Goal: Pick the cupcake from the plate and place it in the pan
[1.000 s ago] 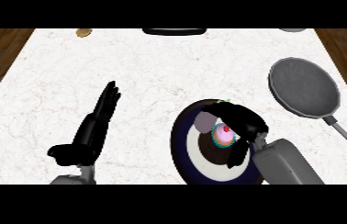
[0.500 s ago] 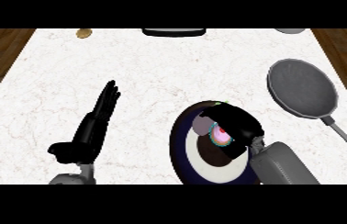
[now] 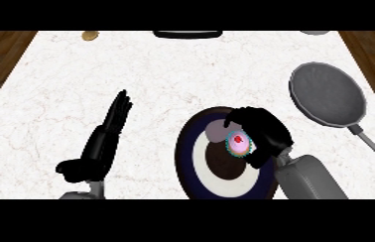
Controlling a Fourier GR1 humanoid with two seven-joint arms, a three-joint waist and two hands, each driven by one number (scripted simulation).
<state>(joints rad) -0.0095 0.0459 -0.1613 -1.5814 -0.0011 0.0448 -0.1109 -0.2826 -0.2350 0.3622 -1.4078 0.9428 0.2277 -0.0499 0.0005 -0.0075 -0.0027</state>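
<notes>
right hand [image 3: 260,132]: fingers curled round the cupcake [image 3: 239,143] over the plate [image 3: 192,154]
left hand [image 3: 102,139]: open, resting at left
pan [image 3: 327,93]: far right on the surface [image 3: 168,72]

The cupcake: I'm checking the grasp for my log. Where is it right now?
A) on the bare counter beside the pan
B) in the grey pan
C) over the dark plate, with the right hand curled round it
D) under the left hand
C: the cupcake shows pink inside the curled right hand, over the plate; the pan holds nothing.
</notes>
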